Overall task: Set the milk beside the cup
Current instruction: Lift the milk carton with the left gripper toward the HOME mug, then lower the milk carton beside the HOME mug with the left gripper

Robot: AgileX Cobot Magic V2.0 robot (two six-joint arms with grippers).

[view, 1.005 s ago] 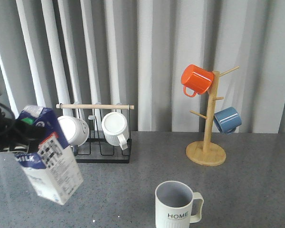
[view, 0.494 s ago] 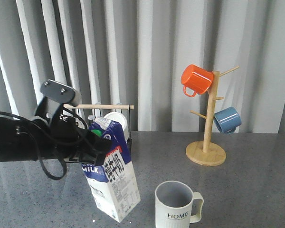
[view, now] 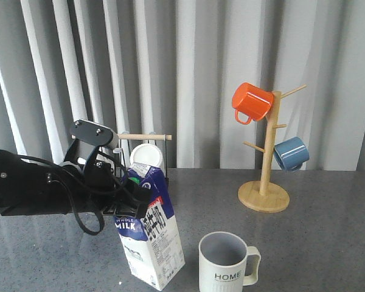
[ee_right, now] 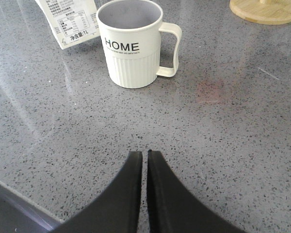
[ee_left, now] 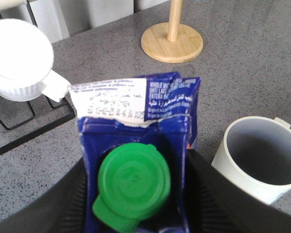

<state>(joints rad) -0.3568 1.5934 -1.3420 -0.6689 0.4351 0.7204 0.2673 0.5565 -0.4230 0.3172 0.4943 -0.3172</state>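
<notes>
Now | left claw (view: pixel 137 196) grips milk (view: pixel 151 243) | just beside cup (view: pixel 226 263)

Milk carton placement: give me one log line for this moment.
left gripper: shut on milk | milk: tilted, beside cup, contact with table unclear | right gripper: shut, empty, near cup

A dark-blue and white milk carton (view: pixel 149 228) shows the word "MILK" in white capitals on its blue front panel, with smaller print beside and below it too small to read. A cream-white mug (ee_right: pixel 133 41) carries "HOME" in black capitals on its side.
</notes>
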